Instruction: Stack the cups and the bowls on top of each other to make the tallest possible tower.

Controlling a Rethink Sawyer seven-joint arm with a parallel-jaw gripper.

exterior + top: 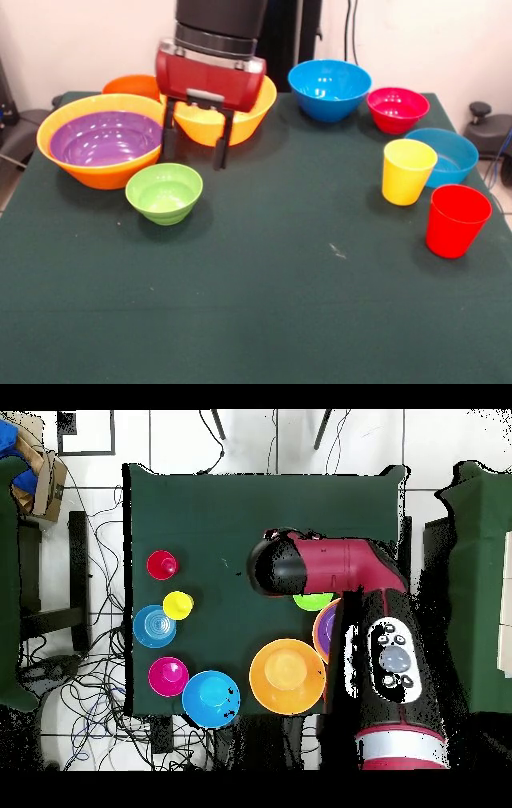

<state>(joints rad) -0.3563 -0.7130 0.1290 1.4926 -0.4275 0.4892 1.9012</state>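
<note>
Bowls are still scattered: my only stack is the purple bowl [106,137] nested in a large yellow-orange bowl [64,148] at the desk's [264,280] left, a sensible wide base. My gripper [196,148] hangs with jaws open and empty, nearer the front camera than the green bowl [164,192] and the second yellow-orange bowl [228,120]. I judge green the next pick. The yellow cup [406,171] and red cup [456,220] stand close together on the right, leaving the desk's middle free for travel.
</note>
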